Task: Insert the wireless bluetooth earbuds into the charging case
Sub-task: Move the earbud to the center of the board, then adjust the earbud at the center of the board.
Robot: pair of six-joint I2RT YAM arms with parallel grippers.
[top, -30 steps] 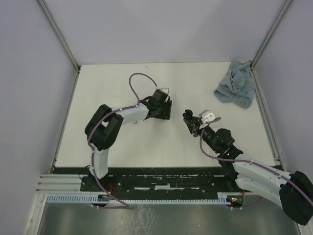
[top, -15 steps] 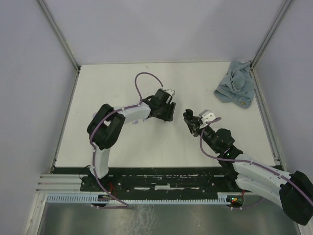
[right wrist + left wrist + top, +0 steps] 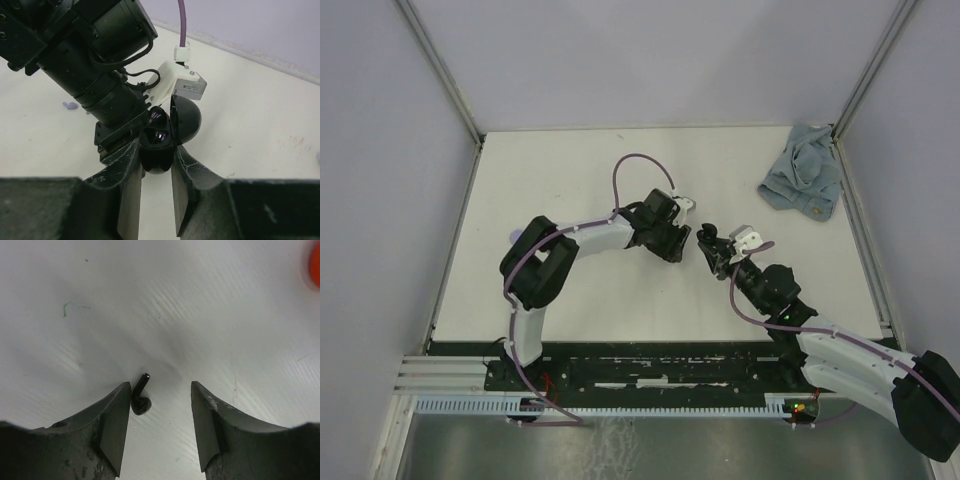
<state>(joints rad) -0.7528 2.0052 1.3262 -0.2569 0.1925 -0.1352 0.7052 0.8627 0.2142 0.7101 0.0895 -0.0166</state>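
As laid out on the white table (image 3: 570, 170), the following items are recorded.

1. Black earbud (image 3: 141, 400): laid flat on the table between the fingers of the left gripper (image 3: 160, 389). The jaws are spread apart and the earbud is seen just beside one finger, ungripped.
2. Charging case (image 3: 159, 142): black, glossy, lid raised. It is clamped between the fingers of the right gripper (image 3: 156, 162) and held close against the left arm's wrist.
3. Lilac earbud (image 3: 70, 105): left loose on the table beyond the left arm.
4. Orange disc (image 3: 315, 262): cut off by the frame edge.
5. Blue cloth (image 3: 802, 182): crumpled at the far right corner, well apart from both arms.
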